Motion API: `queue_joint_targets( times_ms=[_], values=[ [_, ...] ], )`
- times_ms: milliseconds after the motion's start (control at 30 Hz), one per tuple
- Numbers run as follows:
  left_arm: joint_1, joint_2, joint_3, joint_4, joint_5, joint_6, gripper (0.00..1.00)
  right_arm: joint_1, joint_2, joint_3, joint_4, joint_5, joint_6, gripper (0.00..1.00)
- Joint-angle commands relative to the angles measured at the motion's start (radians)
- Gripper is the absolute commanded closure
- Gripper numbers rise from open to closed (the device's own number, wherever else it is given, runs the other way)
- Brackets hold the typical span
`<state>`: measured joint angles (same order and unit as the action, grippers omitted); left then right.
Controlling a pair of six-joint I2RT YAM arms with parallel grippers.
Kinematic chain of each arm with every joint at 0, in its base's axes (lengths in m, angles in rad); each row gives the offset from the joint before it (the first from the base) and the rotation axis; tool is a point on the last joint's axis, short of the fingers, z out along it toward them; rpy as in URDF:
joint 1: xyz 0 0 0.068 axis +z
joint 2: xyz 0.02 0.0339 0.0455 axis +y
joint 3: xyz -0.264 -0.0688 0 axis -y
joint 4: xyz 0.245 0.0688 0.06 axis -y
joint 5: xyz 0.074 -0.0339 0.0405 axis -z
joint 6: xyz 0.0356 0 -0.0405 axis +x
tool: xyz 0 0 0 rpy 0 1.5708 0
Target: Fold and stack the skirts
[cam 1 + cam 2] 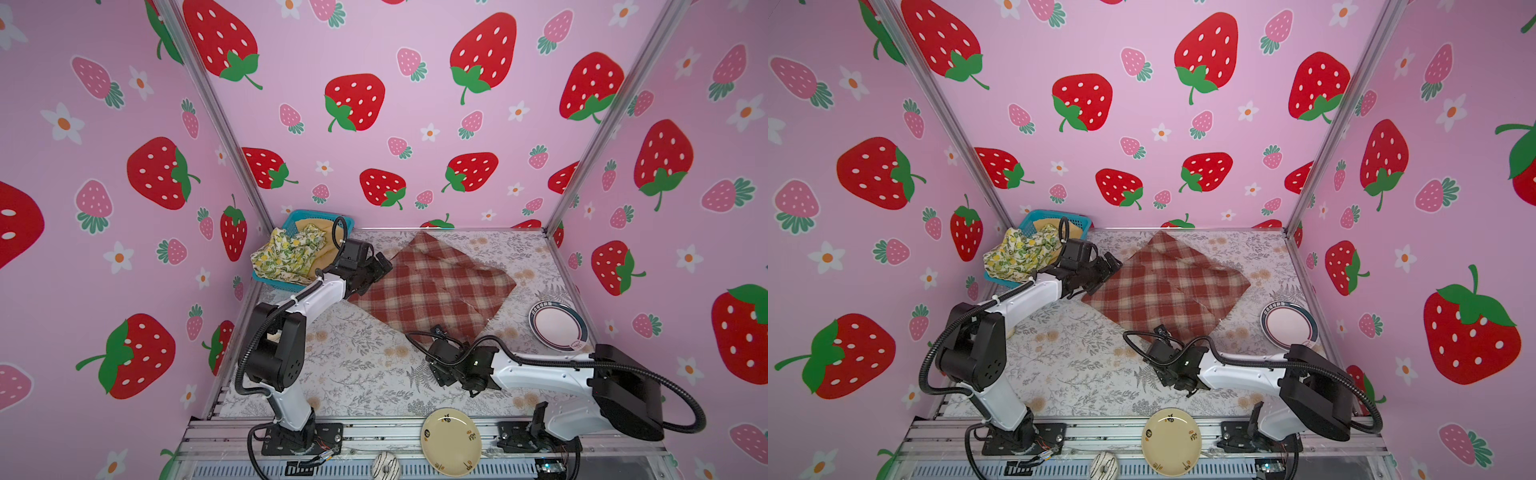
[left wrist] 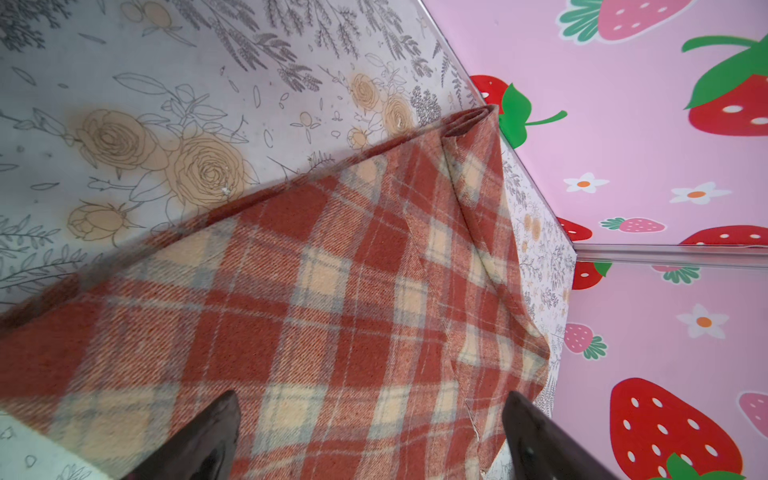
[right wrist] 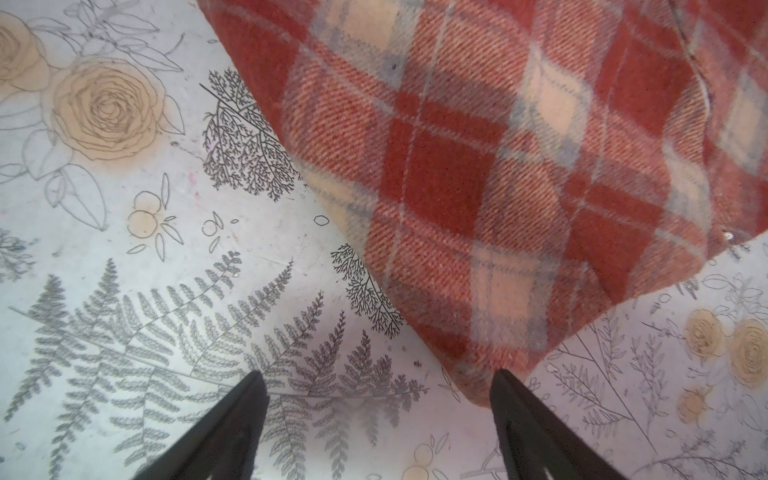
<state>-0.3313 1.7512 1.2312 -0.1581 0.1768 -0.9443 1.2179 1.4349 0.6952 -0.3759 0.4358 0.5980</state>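
The red-and-cream plaid skirt (image 1: 432,286) (image 1: 1167,282) lies spread flat on the flowered table, one corner pointing at the back wall. My left gripper (image 1: 380,270) (image 2: 370,415) hovers open over its left corner, plaid cloth (image 2: 316,316) showing under the gap. At the skirt's near corner (image 3: 478,374) my right gripper (image 1: 440,365) (image 3: 376,390) stands open with only tabletop between its fingers; the corner lies beside one fingertip (image 3: 503,386). The lemon-print skirt (image 1: 286,255) (image 1: 1021,253) and the mustard-yellow skirt (image 1: 328,245) (image 1: 1075,228) lie bunched in the blue basket (image 1: 299,216).
A pink plate with a dark rim (image 1: 557,326) sits at the table's right edge beside the right arm. A cream plate (image 1: 451,440) and a small white ring-shaped thing (image 1: 384,467) lie on the front rail. Strawberry-print walls close in three sides.
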Motion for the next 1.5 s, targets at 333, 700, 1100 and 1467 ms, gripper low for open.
queue_joint_targets(
  times_ms=[333,700,1100,1467],
  values=[
    [0.025,-0.036,-0.030,0.012,0.013,-0.008,0.00,-0.116,0.070,-0.054,0.117,-0.100,-0.052,0.15],
    [0.044,-0.028,-0.034,0.015,0.039,-0.022,0.00,-0.190,0.099,-0.086,0.133,-0.182,-0.082,0.24],
    [0.053,-0.035,-0.044,0.016,0.050,-0.028,0.00,-0.189,-0.030,-0.089,0.097,-0.150,-0.067,0.21],
    [0.053,-0.045,-0.047,0.017,0.049,-0.027,0.00,-0.157,-0.102,-0.061,0.033,-0.201,-0.060,0.20]
  ],
)
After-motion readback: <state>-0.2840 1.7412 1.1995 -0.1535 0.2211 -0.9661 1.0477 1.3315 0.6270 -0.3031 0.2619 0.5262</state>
